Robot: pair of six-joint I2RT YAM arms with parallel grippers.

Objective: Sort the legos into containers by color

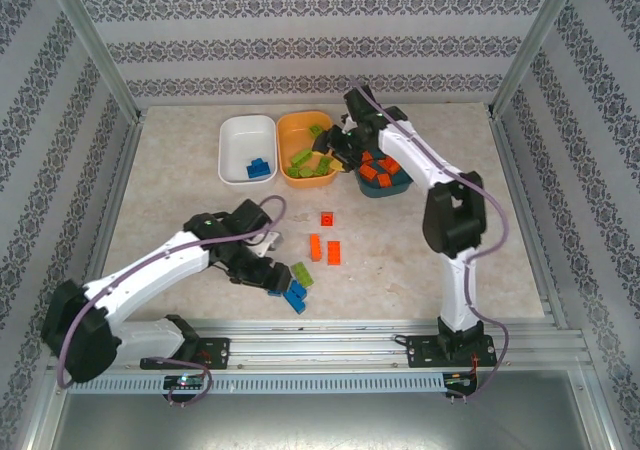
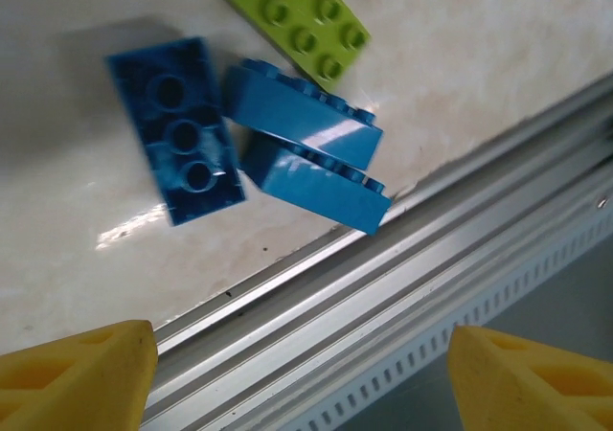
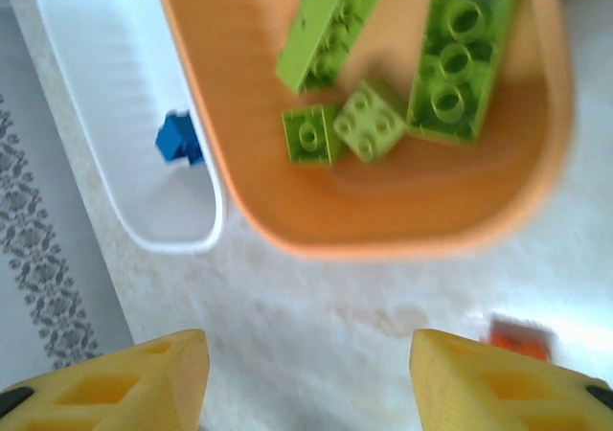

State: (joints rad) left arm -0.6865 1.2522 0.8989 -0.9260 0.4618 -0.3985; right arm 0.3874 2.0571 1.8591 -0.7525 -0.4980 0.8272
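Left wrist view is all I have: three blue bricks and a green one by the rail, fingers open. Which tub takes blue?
Observer: The white tub, leftmost of three at the far side; two blue bricks lie in it.
Operator: And the green one?
Observer: The orange tub, in the middle; it holds green bricks.
Operator: Is the right arm in the way there?
Observer: Possibly. The right gripper hangs open and empty by the orange tub's near rim, next to the teal tub.
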